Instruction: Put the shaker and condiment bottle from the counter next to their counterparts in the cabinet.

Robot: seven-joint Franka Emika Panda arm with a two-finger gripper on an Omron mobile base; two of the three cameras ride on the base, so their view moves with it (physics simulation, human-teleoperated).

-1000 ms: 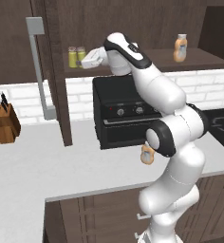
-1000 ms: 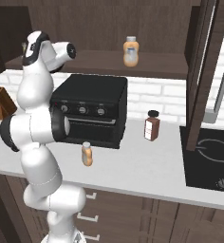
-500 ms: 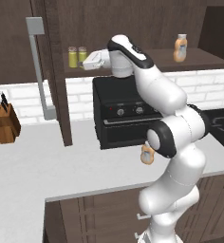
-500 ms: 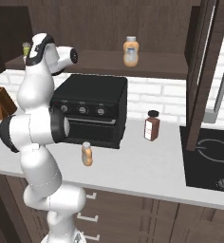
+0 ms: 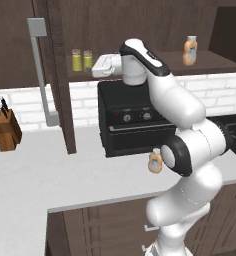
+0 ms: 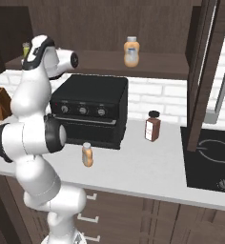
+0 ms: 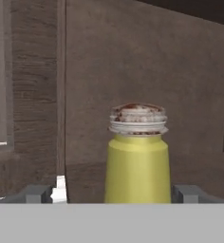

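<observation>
Nearest the onlooker, the condiment bottle (image 6: 87,154) stands upright on the counter (image 5: 50,175), just in front of the black oven (image 6: 93,108) and close beside the arm's elbow joint. It is untouched; that half of the task is judged not yet begun. A dark red-brown jar (image 6: 152,126) stands further along the counter, at about three o'clock from the oven, and has no part in the job.

Higher and further back, the gripper (image 5: 97,68) reaches into the cabinet (image 5: 60,75) at shelf height. Its jaws stand released, wide apart. In the hand view a shaker (image 7: 137,161) stands upright between the two fingertips (image 7: 38,193), free of both.

On the shelf two shakers (image 5: 82,60) stand side by side, at nine o'clock from the gripper. Which one came from the counter cannot be told for certain. Far along the shelf, at three o'clock, the orange counterpart bottle (image 5: 190,50) stands alone.

Judgement: the shaker is placed and let go. The next move calls for a straight withdrawal clear of the shaker, then a descent to the bottle on the counter.
</observation>
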